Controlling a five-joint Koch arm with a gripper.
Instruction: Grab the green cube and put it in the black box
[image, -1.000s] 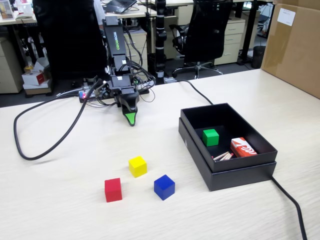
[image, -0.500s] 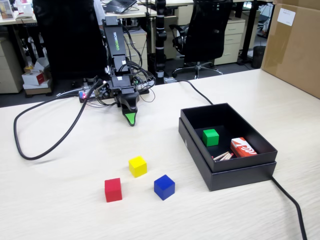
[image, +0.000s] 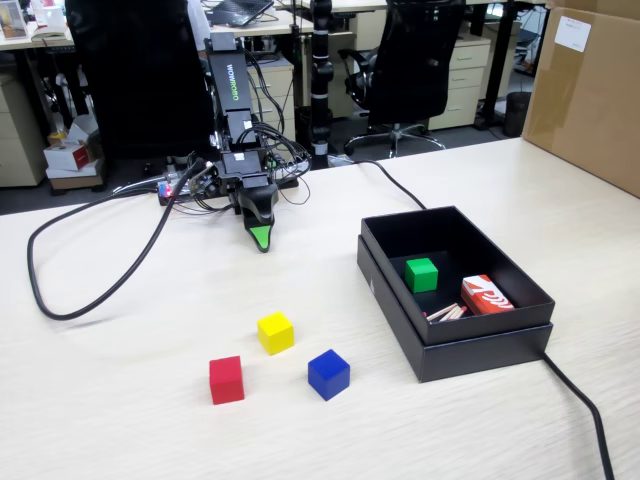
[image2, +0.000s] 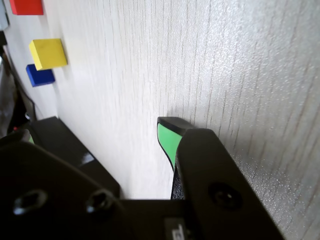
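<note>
The green cube (image: 421, 274) lies inside the black box (image: 455, 345), beside a red-and-white pack, with nothing touching it. In the fixed view my gripper (image: 262, 238) hangs at the back of the table, well left of the box, its pointed green tip aimed down just above the tabletop. In the wrist view only one green-faced fingertip (image2: 167, 137) shows over bare table, and the other jaw's tip is mostly hidden by the black gripper body. Nothing is seen between the jaws. A corner of the black box (image2: 70, 147) shows at the left there.
Yellow (image: 275, 332), red (image: 226, 379) and blue (image: 328, 374) cubes stand on the table in front of the arm. A thick black cable (image: 60, 300) loops at left and another runs past the box's right corner. A brown cardboard box (image: 590, 90) stands at back right.
</note>
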